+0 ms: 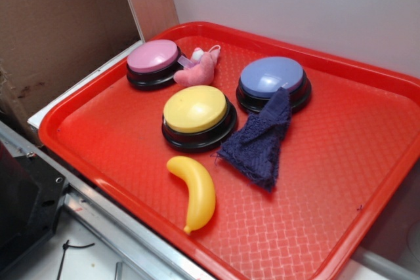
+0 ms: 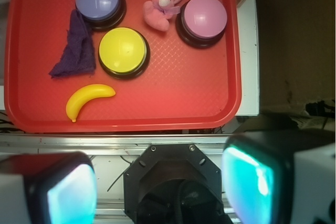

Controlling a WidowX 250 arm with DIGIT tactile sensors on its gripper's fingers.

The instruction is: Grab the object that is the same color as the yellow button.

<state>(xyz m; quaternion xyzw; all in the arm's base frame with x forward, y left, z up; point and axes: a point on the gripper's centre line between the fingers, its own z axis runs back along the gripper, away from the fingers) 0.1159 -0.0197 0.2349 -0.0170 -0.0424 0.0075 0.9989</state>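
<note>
A small glossy yellow toy banana [image 1: 194, 191] [image 2: 88, 99] lies on the red tray [image 1: 341, 181] [image 2: 184, 98] near its front edge. Just behind it stands the yellow button [image 1: 199, 116] [image 2: 123, 52] on its black base. My gripper [image 2: 163, 190] is open and holds nothing. Its two teal pads [image 2: 71, 195] sit wide apart at the bottom of the wrist view, high above the robot's base and short of the tray. The exterior view does not show the gripper.
On the tray also stand a pink-topped button [image 1: 153, 62] [image 2: 202, 19] and a blue-topped button [image 1: 272, 82] [image 2: 98, 1]. A dark blue cloth [image 1: 258, 142] [image 2: 74, 48] leans against the blue one. A pink plush toy [image 1: 199, 69] [image 2: 161, 9] lies between the buttons. A cardboard wall [image 1: 59, 24] stands at the left.
</note>
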